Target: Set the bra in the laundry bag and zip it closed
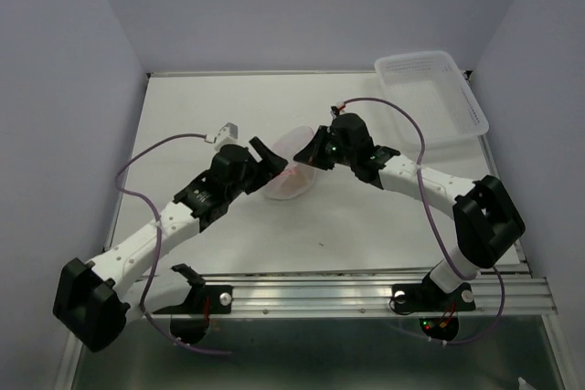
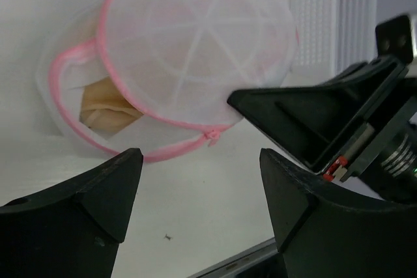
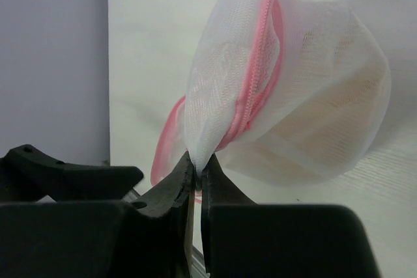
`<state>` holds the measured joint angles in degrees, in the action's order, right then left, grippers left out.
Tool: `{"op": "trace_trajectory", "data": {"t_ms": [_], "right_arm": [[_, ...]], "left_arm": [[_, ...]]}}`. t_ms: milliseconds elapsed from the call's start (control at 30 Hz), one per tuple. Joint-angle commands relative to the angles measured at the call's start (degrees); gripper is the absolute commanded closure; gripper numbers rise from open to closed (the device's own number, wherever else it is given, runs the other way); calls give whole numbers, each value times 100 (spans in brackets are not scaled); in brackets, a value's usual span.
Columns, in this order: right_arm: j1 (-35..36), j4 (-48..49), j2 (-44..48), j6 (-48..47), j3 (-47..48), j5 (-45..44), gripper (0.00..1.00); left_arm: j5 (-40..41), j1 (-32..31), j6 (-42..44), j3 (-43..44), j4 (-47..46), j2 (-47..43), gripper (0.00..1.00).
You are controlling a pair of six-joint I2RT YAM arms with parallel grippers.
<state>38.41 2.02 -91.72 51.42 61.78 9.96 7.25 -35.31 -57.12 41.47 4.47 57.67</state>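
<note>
Seen from above, the laundry bag [image 1: 291, 173] lies in the middle of the table [image 1: 384, 216], between the two grippers. The left gripper [image 1: 271, 158] is just beside its left edge, and the right gripper [image 1: 313, 152] is at its right edge. A clear plastic basket [image 1: 431, 98] stands well apart in the far right corner and blocks nothing.

In the left wrist view, the left gripper's jaws stand wide and hold nothing. In front of them the bag gapes on one side, and the tan bra [image 2: 104, 103] shows inside through the gap. I judge from this that the first part is done. The pink zipper is open along most of the rim. The zipper slider [image 2: 212, 136] sits at the near edge, with the right gripper's black finger just beside it.

In the right wrist view, the right gripper's jaws are pressed together on a fold of the mesh beside the zipper. What is left is to pull the slider around the rim.
</note>
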Motion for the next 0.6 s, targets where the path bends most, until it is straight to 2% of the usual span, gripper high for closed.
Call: {"op": "trace_trajectory", "data": {"t_ms": [0, 67, 167, 400, 567], "right_arm": [[61, -175, 111, 35, 361, -319, 99], [61, -185, 85, 44, 387, -319, 99], [61, -185, 75, 96, 370, -292, 99], [61, -483, 23, 140, 449, -398, 99], [61, -545, -56, 281, 484, -442, 99]], "left_arm": [[-950, -502, 1202, 447, -403, 577, 16], [-989, -730, 1518, 650, -553, 859, 16], [-534, -1056, 1660, 1002, -465, 1070, 16], [381, -1171, 1380, 1196, 255, 1159, 26], [567, -1478, 1406, 1442, 380, 1088, 26]]}}
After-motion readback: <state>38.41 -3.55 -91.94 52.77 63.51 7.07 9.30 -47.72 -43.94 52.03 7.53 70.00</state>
